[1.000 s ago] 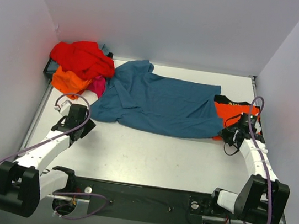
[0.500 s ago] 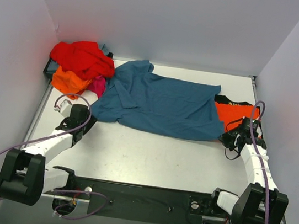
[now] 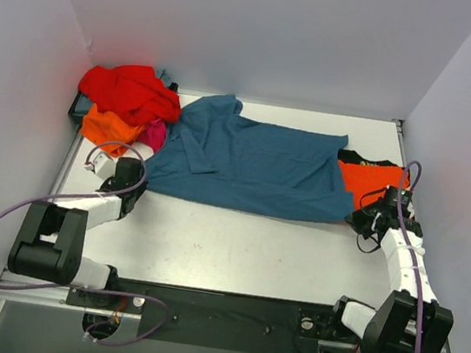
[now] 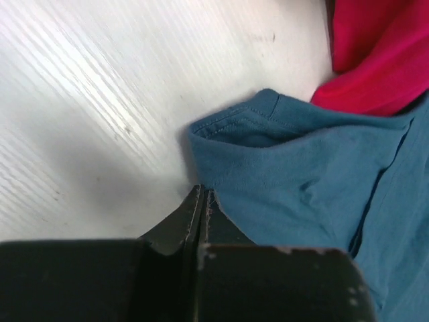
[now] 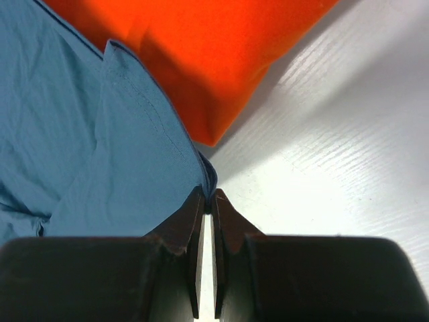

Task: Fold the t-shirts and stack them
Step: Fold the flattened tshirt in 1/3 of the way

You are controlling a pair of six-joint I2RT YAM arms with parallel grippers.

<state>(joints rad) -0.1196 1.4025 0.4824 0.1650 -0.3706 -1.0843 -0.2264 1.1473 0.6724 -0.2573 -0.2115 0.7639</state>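
Observation:
A teal t-shirt [image 3: 250,163] lies spread flat across the middle of the table. My left gripper [image 3: 136,179] is at its near left corner. In the left wrist view the jaws [image 4: 202,190] are pressed together, with the teal hem [image 4: 268,168] meeting their tips. My right gripper [image 3: 357,216] is at the near right corner, and its tips [image 5: 208,194] are shut on a fold of teal cloth [image 5: 87,134]. A folded orange t-shirt [image 3: 377,179] lies at the right, partly under the teal one, with a black edge behind it.
Red [image 3: 129,91], orange [image 3: 106,128] and magenta [image 3: 155,134] t-shirts are heaped in the back left corner. The magenta one [image 4: 375,54] touches the teal shirt. White walls close the table on three sides. Bare tabletop [image 3: 234,247] lies between the shirt and the arm bases.
My left gripper has moved forward to the teal shirt's near left corner and gone from open to shut. The right gripper has drifted slightly toward the near edge, still shut.

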